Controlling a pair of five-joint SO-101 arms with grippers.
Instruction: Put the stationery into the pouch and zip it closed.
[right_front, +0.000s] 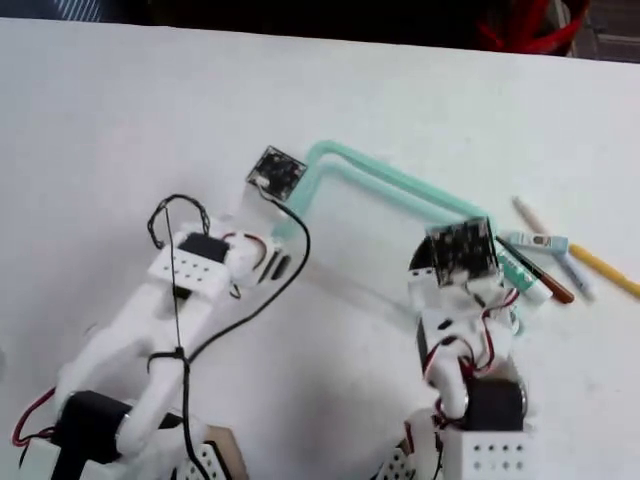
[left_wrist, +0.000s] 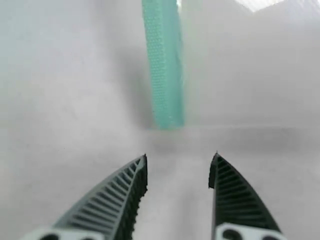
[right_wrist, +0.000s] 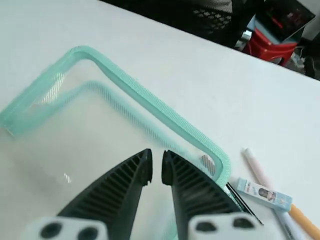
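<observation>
A clear pouch (right_front: 380, 215) with a mint-green zip edge (right_wrist: 150, 102) lies mid-table, its mouth gaping. My left gripper (left_wrist: 177, 167) is open, low over the table, just short of the zip tape's end (left_wrist: 162, 65) at the pouch's left corner. Over the clear face near the pouch's right corner, my right gripper (right_wrist: 156, 165) is shut to a narrow slit; I cannot tell whether film is pinched. Right of the pouch lie several pens: a pale one (right_wrist: 255, 165), an orange one (right_front: 605, 265), a brown one (right_front: 548, 282), and a light-blue piece (right_wrist: 262, 192).
The left arm (right_front: 195, 265) comes in from the front left with a black cable looped over it. The right arm (right_front: 465, 310) stands at the front right. Bare white table lies to the far left and behind the pouch. Dark room clutter sits beyond the far edge.
</observation>
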